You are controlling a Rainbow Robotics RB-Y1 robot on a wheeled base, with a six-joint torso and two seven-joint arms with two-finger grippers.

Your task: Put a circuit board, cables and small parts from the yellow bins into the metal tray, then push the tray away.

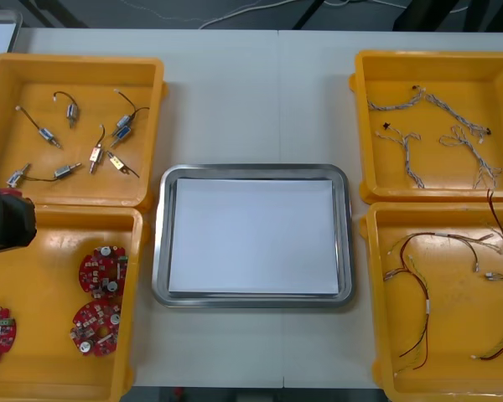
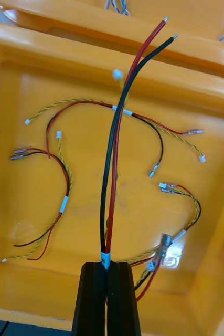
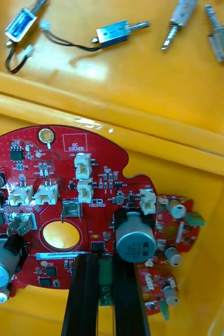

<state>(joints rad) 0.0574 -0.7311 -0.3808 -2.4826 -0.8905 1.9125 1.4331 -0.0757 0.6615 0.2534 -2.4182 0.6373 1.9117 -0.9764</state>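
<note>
Our right end effector (image 2: 107,265) pinches a cable (image 2: 112,157), our left end effector (image 3: 105,258) pinches a circuit board (image 3: 64,173), both over yellow bins (image 1: 377,213), so we should carry them slowly to the tray (image 1: 251,171).

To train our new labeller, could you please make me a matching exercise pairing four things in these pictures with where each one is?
Things:
1 small metal parts
2 metal tray
3 red and black cable
4 circuit board

Places:
A held in the right gripper
B in the far left bin
C held in the left gripper
D between the bins

Pairs: 1-B, 2-D, 3-A, 4-C
</note>
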